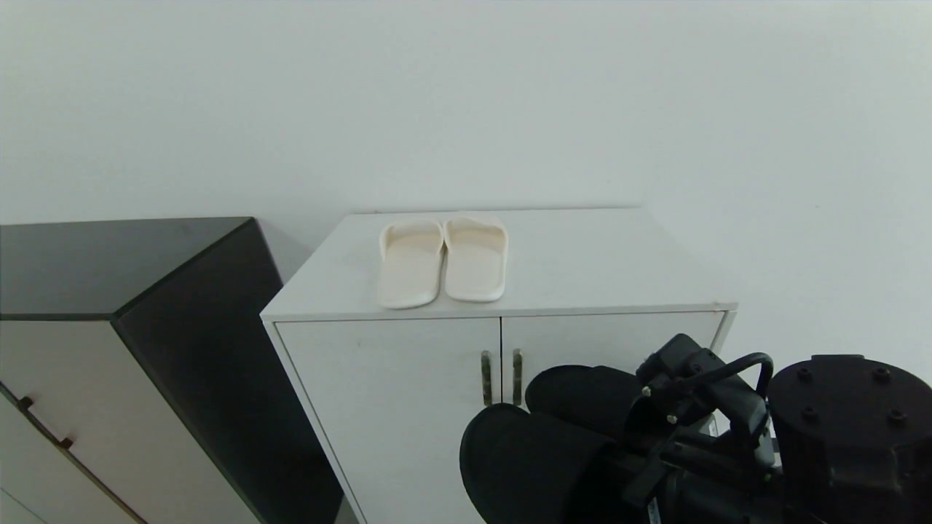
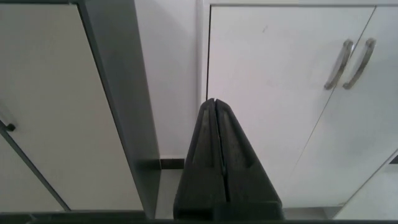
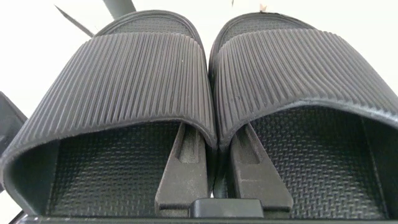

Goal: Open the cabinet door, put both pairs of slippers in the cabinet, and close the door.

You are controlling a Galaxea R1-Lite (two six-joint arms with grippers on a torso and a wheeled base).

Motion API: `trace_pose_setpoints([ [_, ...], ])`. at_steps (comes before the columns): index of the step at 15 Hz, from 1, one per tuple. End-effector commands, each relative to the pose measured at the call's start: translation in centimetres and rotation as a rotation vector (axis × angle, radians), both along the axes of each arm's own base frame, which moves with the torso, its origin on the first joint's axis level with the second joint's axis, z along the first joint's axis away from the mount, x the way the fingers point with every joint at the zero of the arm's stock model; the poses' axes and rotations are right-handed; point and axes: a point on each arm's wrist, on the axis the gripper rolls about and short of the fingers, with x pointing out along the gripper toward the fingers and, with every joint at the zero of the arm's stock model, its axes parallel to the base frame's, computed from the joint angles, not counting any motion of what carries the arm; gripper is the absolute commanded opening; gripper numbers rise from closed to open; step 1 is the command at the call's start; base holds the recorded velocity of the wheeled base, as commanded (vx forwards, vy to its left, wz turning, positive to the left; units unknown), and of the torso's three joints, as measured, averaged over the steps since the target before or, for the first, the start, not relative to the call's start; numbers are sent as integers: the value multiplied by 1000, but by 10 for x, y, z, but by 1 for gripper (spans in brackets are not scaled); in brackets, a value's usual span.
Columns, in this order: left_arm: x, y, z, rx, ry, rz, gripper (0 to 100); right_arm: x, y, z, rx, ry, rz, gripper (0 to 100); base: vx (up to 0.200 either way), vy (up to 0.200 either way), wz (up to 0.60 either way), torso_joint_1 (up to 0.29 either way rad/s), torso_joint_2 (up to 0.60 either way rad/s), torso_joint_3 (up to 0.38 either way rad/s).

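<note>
A pair of cream slippers (image 1: 442,262) lies side by side on top of the white cabinet (image 1: 582,262). Both its doors are closed, with two metal handles (image 1: 501,377) at the centre seam. Low at the right, in front of the right door, my right gripper (image 3: 214,143) is shut on a pair of black ribbed slippers (image 1: 553,437). One finger (image 3: 183,162) sits inside each slipper, pinching their inner walls together. My left gripper (image 2: 216,106) is shut with nothing in it, low in front of the cabinet's left door (image 2: 267,93), with the handles (image 2: 351,62) off to one side.
A dark-topped cabinet (image 1: 109,269) with pale drawer fronts stands just left of the white one, a narrow gap between them. A plain white wall rises behind both.
</note>
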Motion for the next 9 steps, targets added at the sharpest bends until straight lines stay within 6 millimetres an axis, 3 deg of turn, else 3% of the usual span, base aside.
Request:
trace_pose_setpoints([
  [1,0,0,0,2,0,0,0,-1,0,-1,-1,1,3,0,0,0,0,-203,520,315],
  [4,0,0,0,5,0,-3,0,-2,-1,-1,-2,0,4,0,0,0,0,-191,510,318],
  [5,0,0,0,5,0,-3,100,-2,-1,-1,-2,0,4,0,0,0,0,-178,496,315],
  [9,0,0,0,11,0,-6,100,-1,0,-5,-18,10,5,0,0,0,0,-165,487,318],
])
